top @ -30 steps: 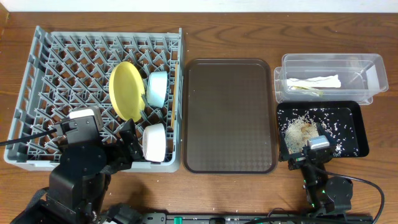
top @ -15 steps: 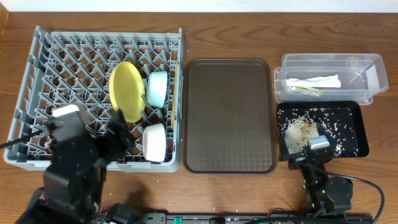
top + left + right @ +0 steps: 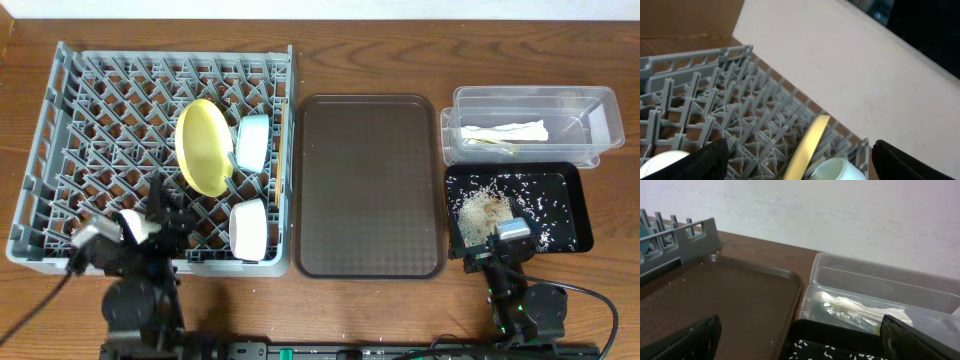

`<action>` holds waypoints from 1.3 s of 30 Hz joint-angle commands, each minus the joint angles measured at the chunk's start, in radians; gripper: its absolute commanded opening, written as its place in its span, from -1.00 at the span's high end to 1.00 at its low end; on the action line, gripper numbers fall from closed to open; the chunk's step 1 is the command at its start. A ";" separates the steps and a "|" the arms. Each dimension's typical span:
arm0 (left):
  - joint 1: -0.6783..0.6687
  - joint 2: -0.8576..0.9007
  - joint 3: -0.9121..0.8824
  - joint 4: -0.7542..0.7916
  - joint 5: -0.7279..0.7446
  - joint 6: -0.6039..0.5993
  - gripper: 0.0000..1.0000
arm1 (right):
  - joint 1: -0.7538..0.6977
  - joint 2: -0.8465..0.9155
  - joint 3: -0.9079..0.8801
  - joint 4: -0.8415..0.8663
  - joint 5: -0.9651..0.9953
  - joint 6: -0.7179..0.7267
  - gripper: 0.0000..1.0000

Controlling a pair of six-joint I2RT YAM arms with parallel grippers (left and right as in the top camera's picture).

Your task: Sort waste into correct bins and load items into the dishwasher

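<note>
Leaning yellow plate (image 3: 203, 147), long axis front-to-back

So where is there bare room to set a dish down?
The brown serving tray, between the dish rack and the black tray, is bare. The rack's far-left rows are free pegs. Crowded: the rack's right side, with the yellow plate and bowls, and the black tray, strewn with rice.
</note>
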 commanded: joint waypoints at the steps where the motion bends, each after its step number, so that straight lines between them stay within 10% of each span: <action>1: 0.028 -0.118 -0.082 0.016 0.035 -0.002 -0.86 | -0.012 -0.006 -0.004 -0.002 0.005 0.011 -0.98; 16: 0.037 -0.180 -0.410 0.273 0.103 0.066 -0.86 | -0.012 -0.007 -0.004 -0.002 0.005 0.011 -0.99; 39: 0.035 -0.163 -0.420 0.193 0.103 0.045 -0.86 | -0.012 -0.006 -0.004 -0.002 0.005 0.011 -0.99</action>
